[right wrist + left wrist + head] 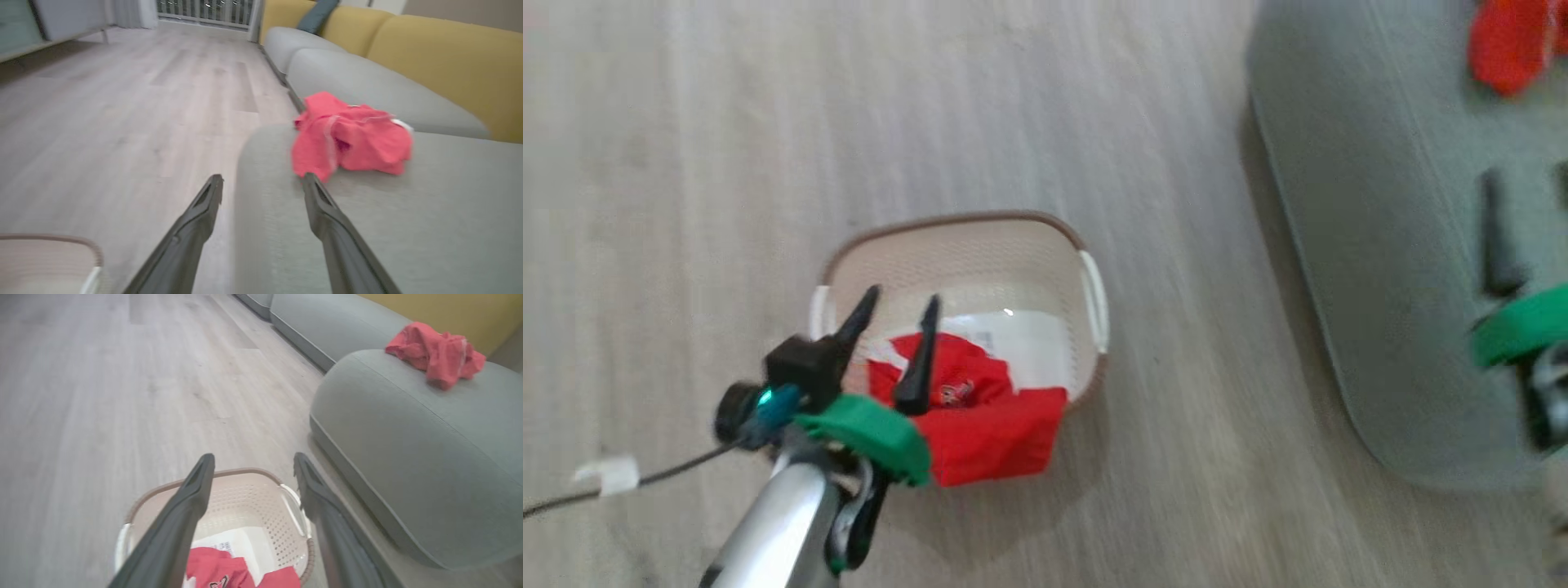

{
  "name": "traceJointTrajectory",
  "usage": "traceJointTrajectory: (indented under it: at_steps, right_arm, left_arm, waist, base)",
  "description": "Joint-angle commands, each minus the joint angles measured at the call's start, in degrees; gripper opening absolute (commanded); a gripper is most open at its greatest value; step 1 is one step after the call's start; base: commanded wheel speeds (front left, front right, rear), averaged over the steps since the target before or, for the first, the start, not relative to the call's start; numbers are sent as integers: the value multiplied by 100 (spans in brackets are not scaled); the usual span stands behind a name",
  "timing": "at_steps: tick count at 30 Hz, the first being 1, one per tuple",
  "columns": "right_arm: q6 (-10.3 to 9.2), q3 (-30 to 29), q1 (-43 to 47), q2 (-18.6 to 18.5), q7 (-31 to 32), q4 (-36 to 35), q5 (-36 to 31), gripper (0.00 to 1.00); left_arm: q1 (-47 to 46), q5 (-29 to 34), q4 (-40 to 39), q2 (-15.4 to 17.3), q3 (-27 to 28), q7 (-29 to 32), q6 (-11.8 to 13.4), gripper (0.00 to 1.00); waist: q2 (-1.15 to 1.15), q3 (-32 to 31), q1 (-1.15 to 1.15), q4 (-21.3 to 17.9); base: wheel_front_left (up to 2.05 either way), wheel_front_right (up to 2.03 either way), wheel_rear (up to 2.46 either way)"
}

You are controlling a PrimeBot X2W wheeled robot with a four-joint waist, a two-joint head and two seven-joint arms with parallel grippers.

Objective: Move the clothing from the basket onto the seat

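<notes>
Head view — pale plank floor [727, 147], basket [964, 253] beside grey-green seat [1372, 245]; left fingers [920, 351], right fingers [1496, 237] apart.

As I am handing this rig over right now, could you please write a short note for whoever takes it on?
The left gripper is open and empty, above the cream-white perforated plastic basket with the brown rim.
The right gripper is open and empty, over the edge of the grey-green fabric sofa seat.
Done: one crumpled red fabric garment lies on the seat.
Left: a red garment with a dark logo is in the basket, seemingly spilling over its near rim. Grasp it and carry it to the seat.
</notes>
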Motion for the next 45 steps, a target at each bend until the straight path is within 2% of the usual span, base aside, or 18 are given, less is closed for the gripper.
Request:
traceJointTrajectory:
  at_steps: [1, 4, 7, 12, 17, 23, 34, 45]
  right_arm:
    - [-2, 89, 145, 104, -46, -374, -120, 100]
    - [-2, 143, 645, 517, -35, -890, -283, 100]
    - [-2, 239, 1007, 779, -47, -1180, -476, 100]
    - [-2, 345, 1460, 1161, -70, -993, -634, 100]
    - [-2, 577, 1828, 1469, -75, -805, -729, 100]
    - [-2, 710, 1893, 1585, -76, -790, -812, 100]
    - [-2, 589, 1906, 1628, -77, -853, -877, 100]
    - [-2, 551, 1896, 1655, -77, -880, -928, 100]
  left_arm:
    - [65, 49, -165, 39, 355, -70, -11, 100]
    - [329, 128, -223, 6, 795, -71, -23, 100]
    - [578, 250, -302, -40, 1248, -71, -38, 100]
    - [918, 490, -229, -207, 1779, -71, -208, 100]
    - [1236, 679, -97, -398, 2126, -72, -350, 100]
    - [1338, 836, -135, -546, 2425, -72, -464, 100]
    - [1287, 986, -41, -608, 2531, -72, -628, 100]
    - [1296, 863, -56, -611, 2431, -72, -574, 100]
  waist:
    - [0, -587, 1, 603]
    - [0, -826, 1, 875]
    - [0, -988, 1, 1046]
    - [0, -1347, 1, 1288]
    - [0, -1652, 1, 1329]
    - [0, -1688, 1, 1247]
    - [0, -1665, 1, 1175]
    - [0, -1665, 1, 1103]
  base:
    - [0, 0, 0]
    - [0, 0, 0]
    - [0, 0, 0]
    - [0, 0, 0]
    - [0, 0, 0]
    - [0, 0, 0]
    - [0, 0, 0]
    - [0, 0, 0]
